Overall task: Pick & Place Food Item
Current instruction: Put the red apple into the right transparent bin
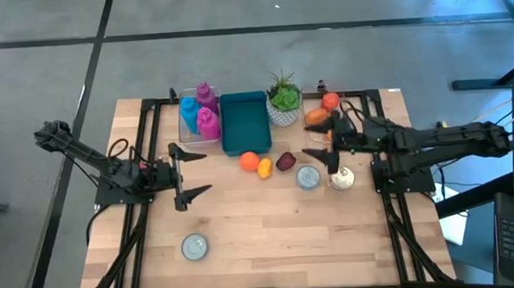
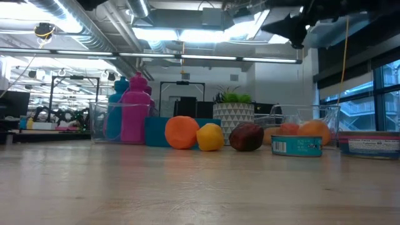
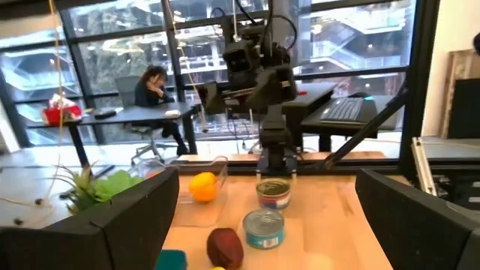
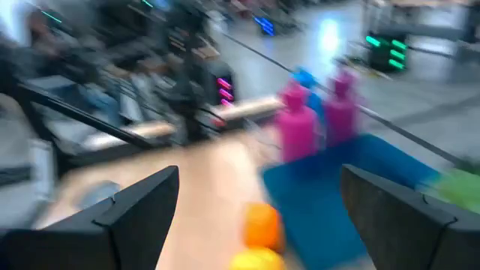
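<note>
right claw raised above the tabletop, spread wide, holding nothing, just past the dark red fruit. left claw likewise wide and empty, waiting near the left edge. food lying loose in a row just in front of the blue bin: orange, yellow fruit, then the dark red one, touching or nearly so.

probably an approach by the right arm. best to pick the end piece, come straight down, straddle it across its widest part, close gently. worth keeping clear of the tin beside it, and of nudging round fruit that would likely roll.
</note>
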Tool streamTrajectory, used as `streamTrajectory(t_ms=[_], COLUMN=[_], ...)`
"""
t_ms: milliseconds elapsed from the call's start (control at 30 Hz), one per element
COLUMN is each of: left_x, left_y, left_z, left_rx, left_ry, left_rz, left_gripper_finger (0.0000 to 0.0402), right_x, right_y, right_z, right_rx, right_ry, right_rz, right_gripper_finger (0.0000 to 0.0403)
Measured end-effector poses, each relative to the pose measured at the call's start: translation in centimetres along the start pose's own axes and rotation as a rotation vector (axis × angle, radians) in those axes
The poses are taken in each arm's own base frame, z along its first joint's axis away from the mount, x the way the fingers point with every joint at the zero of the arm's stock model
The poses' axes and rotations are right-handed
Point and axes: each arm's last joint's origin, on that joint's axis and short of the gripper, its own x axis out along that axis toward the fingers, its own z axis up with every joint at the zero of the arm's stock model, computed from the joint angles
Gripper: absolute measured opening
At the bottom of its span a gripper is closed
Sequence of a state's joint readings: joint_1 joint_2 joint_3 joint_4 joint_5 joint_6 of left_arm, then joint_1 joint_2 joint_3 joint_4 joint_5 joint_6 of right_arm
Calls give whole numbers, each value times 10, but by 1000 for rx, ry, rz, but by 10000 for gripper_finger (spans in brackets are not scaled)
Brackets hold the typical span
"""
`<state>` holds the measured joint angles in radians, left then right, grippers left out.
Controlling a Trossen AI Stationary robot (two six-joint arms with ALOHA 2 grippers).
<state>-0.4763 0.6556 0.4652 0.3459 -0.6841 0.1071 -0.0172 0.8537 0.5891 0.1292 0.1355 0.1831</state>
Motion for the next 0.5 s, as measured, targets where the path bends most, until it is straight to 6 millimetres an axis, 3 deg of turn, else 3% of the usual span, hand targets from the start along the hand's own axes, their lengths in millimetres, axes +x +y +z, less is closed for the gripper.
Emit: streamTrajectory(t_ms=[233,500], left_x=[2,14], left_y=[-3,-10], left_z=[-1,-1], left_rx=[-52,22], left_ry=[2,-53], left_rz=[-31,-15], left_gripper_finger=[393,393], right_x=[1,8], right_y=[31,60], right_z=[-24,-34], right_rx=[-9,-69], right_ry=[-118,-149], right_rz=[298,453], right_gripper_finger=[361,361])
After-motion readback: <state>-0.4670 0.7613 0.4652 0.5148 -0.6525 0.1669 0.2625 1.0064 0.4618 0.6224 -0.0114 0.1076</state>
